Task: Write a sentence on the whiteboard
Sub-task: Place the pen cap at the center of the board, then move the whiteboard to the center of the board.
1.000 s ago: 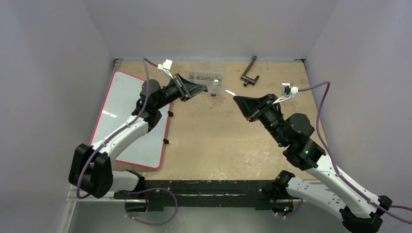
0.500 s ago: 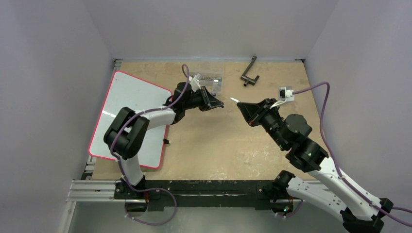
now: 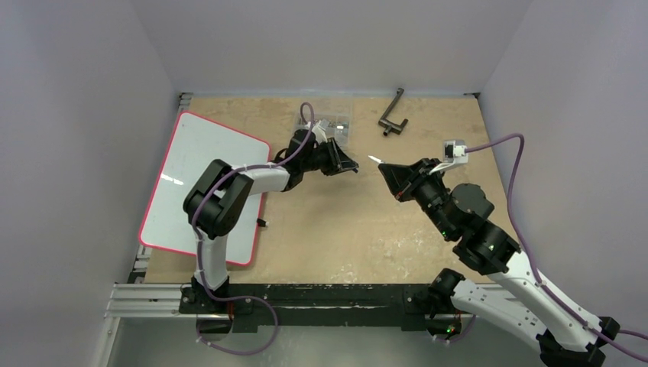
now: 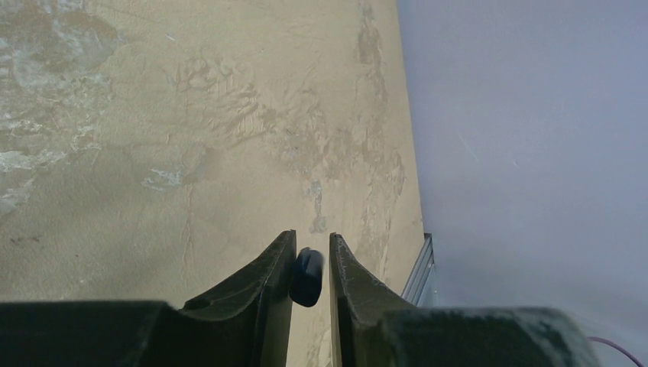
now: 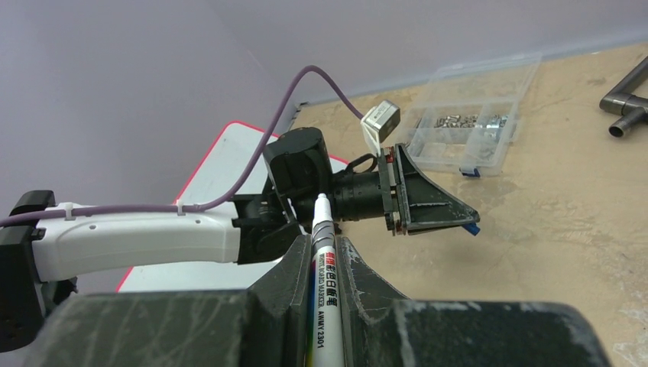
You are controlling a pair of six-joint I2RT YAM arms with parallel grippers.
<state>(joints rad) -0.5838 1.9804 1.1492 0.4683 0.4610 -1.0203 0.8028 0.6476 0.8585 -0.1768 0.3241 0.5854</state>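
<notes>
In the right wrist view, the clear compartment box [image 5: 504,145] holds small silvery parts [image 5: 457,121] in its upper middle compartments. The whiteboard [image 3: 183,176] lies flat at the left of the top view. The left gripper [image 4: 312,237] is opening around a dark blue cap [image 4: 307,277]. The right gripper [image 5: 324,241] is closed on a white marker [image 5: 320,287].

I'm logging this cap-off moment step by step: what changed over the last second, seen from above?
The left arm swung rightward, carrying the left pincer, now opening around the blue cap, right and slightly nearer. The right pincer, gripping the marker, drew slightly right and nearer. The left pincer began to release the cap. The whiteboard, clear box and black tool stayed put.
</notes>
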